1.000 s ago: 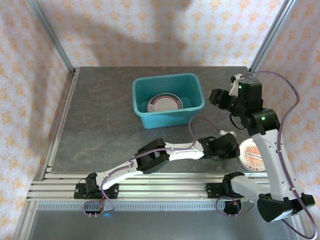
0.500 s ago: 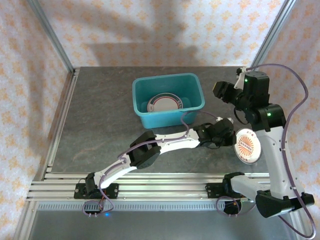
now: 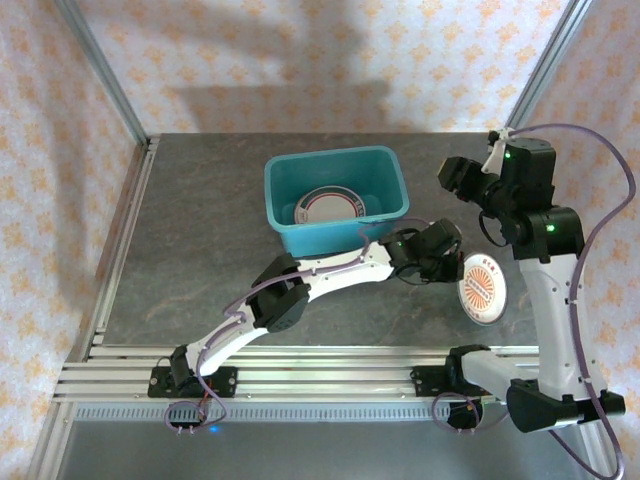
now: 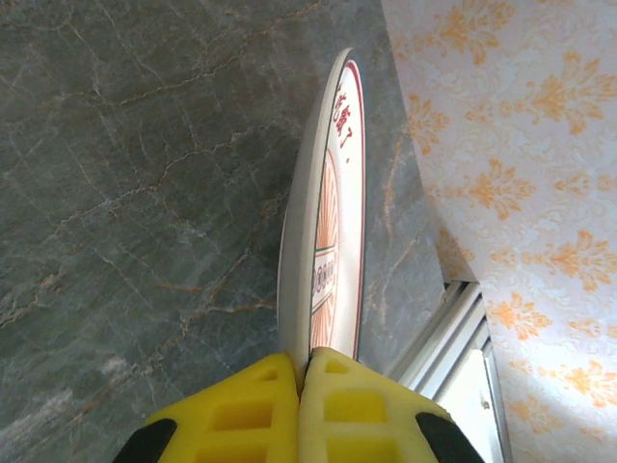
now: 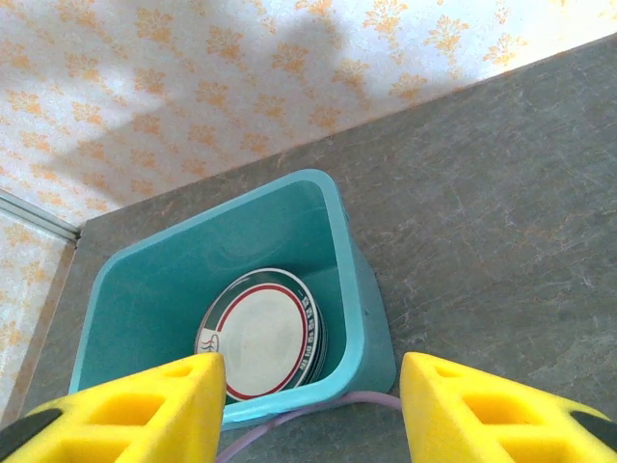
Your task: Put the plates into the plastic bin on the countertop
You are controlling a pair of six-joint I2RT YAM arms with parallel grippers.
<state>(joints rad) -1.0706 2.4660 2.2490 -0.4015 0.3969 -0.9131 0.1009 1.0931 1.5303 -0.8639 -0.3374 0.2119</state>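
Orange-patterned round plate (image 4: 333, 241) is clamped on edge in the left pincer (image 4: 301, 371); right pincer (image 5: 313, 391) hangs open, empty. Next: to be carried left over the teal plastic bin (image 3: 335, 238).

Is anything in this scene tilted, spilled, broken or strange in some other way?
Only the orange-patterned plate stands out: it hangs steeply tilted to the right of the blue bin, because the left gripper pinches its rim. No crack or spill shows. The plates in the bin lie stacked.
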